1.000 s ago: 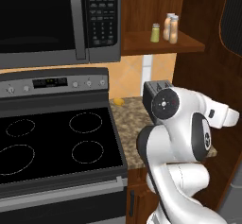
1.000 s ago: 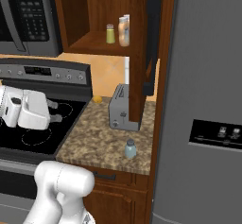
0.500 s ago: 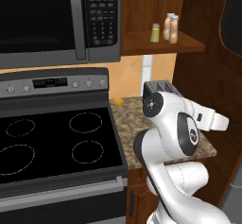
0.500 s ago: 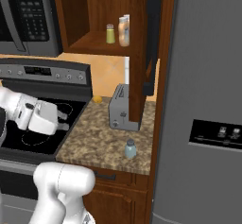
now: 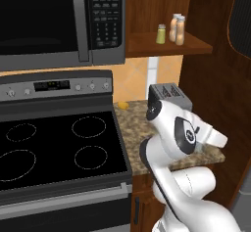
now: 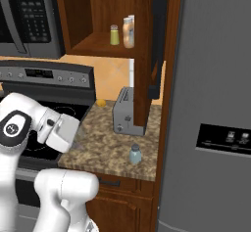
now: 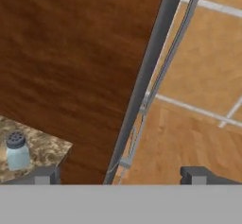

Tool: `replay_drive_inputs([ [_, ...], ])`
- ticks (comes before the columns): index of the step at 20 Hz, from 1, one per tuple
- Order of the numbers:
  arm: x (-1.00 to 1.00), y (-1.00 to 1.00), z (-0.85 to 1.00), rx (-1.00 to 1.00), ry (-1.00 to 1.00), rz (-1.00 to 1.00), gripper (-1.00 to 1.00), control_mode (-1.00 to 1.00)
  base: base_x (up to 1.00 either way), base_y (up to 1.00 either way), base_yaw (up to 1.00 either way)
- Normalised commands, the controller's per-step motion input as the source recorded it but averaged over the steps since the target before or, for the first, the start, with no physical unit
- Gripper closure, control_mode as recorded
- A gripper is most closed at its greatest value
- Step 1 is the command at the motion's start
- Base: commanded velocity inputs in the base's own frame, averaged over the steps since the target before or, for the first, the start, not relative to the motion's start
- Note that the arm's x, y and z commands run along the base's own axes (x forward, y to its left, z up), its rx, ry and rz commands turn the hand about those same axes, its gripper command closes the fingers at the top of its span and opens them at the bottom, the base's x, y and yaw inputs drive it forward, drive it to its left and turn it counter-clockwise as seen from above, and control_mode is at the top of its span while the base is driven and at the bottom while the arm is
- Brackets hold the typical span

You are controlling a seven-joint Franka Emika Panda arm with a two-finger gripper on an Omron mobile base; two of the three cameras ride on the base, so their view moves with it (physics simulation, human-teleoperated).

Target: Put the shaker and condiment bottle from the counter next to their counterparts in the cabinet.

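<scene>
Kitchen scene with the arm folded low in front of the granite counter (image 6: 105, 143). The shaker (image 6: 135, 154), pale teal with a grey perforated top, is standing upright and alone near the counter's front edge, just in front of the silver toaster (image 6: 123, 112); it is also appearing at the lower left of the hand view (image 7: 17, 150). The gripper (image 7: 120, 175) is standing fully spread and carrying nothing, its fingertips (image 7: 45, 175) rising at the bottom of the hand view and pointing past the counter corner toward the tiled floor, so it is not yet lined up with the shaker. In the cabinet (image 6: 98, 15), the yellow-green shaker (image 6: 114, 34) and the orange bottles (image 6: 128, 31) are standing close together on the wooden shelf, left of the open cabinet door (image 6: 158, 35); two grey-white caps are showing there in the left base view (image 5: 178, 29), which suggests the condiment bottle is already sitting beside its twin. The teal shaker therefore appears to be the remaining item, and the wide-spread gripper is presumably being readied for reaching it
</scene>
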Motion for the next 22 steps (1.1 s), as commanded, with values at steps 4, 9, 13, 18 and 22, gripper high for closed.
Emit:
replay_drive_inputs([
  [4, 0.18, -0.06, -0.43, -0.05, -0.05, 0.00, -1.00, -1.00, 0.00, 0.00, 0.00],
  [9, 0.29, -0.32, -0.70, -0.08, -0.16, 0.00, -1.00, -1.00, 0.00, 0.00, 0.00],
  [13, 0.05, -0.26, -0.83, -0.10, -0.14, 0.00, -1.00, -1.00, 0.00, 0.00, 0.00],
  [18, 0.01, -0.16, -0.47, -0.02, -0.06, -0.02, -1.00, -1.00, 0.00, 0.00, 0.00],
  [22, 0.07, -0.42, -0.49, 0.00, -0.12, 0.00, -1.00, -1.00, 0.00, 0.00, 0.00],
])
